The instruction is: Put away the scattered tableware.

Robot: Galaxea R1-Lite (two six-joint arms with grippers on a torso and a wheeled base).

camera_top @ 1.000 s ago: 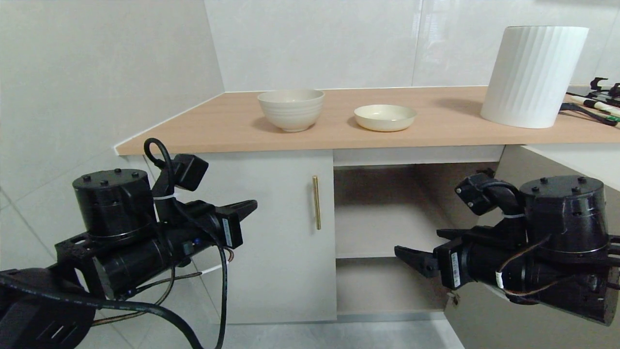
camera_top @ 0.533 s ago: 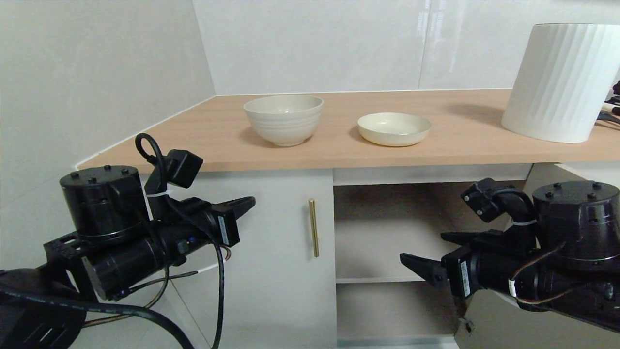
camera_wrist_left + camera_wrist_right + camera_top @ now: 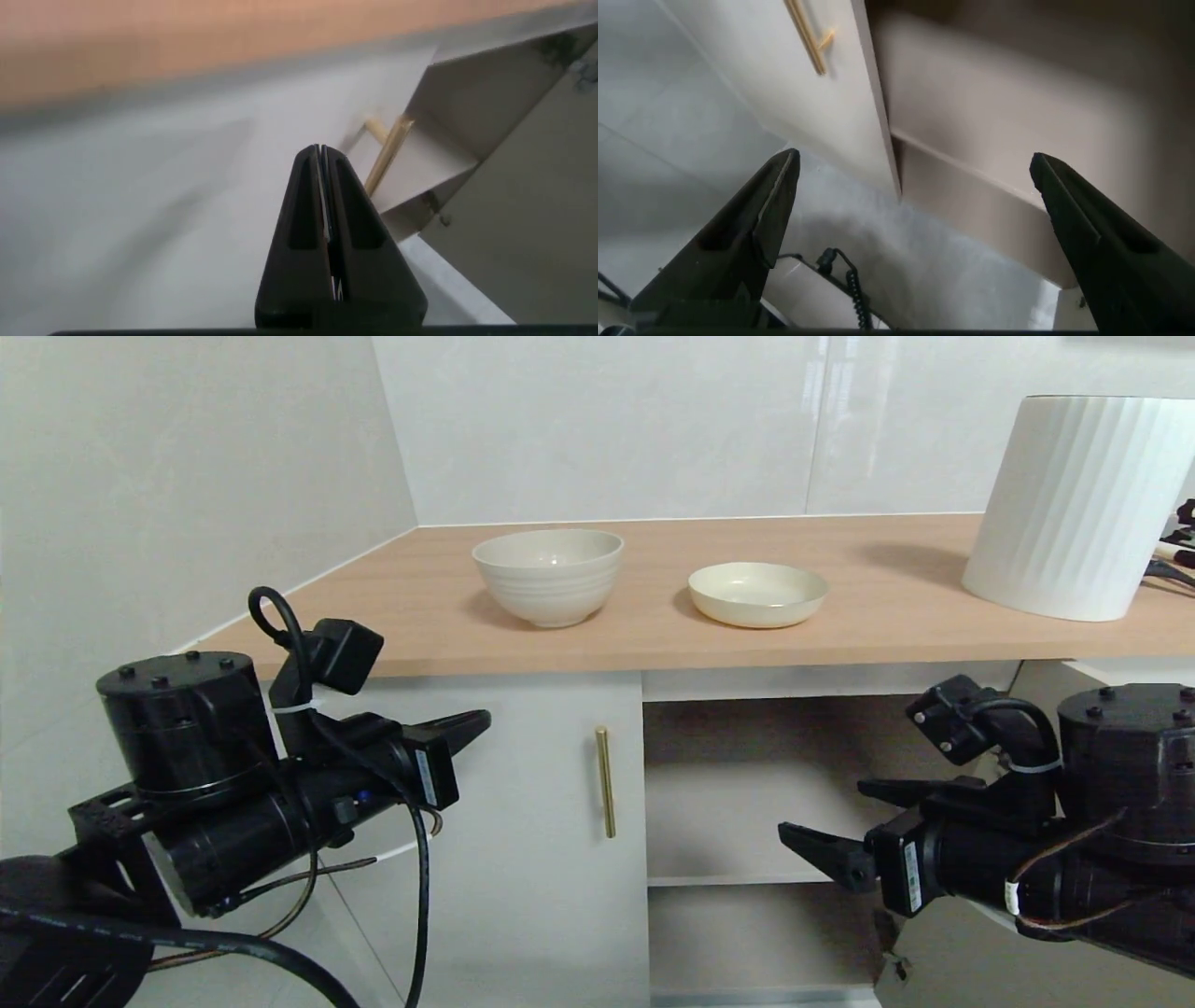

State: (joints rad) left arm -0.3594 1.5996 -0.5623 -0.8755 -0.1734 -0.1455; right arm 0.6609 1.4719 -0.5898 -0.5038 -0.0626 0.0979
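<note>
A cream ribbed bowl (image 3: 548, 574) and a shallow pale-yellow dish (image 3: 757, 593) stand side by side on the wooden countertop (image 3: 896, 607). Both arms hang below counter level in front of the cabinet. My left gripper (image 3: 476, 721) is shut with nothing in it and points at the closed left door; in the left wrist view its fingers (image 3: 320, 154) are pressed together. My right gripper (image 3: 831, 812) is open and empty, in front of the open right compartment (image 3: 738, 793). The right wrist view shows its fingers (image 3: 913, 163) spread wide.
The closed left door carries a vertical brass handle (image 3: 605, 782). The open compartment has a shelf (image 3: 719, 877) across it. The swung-out right door (image 3: 943, 961) is beside my right arm. A tall white ribbed container (image 3: 1074, 504) and some utensils (image 3: 1178, 546) stand at the counter's right end.
The head camera has shifted, so the counter sits lower and nearer in the picture. Bowl and dish have not moved. Both arms hold nearly the same pose.
</note>
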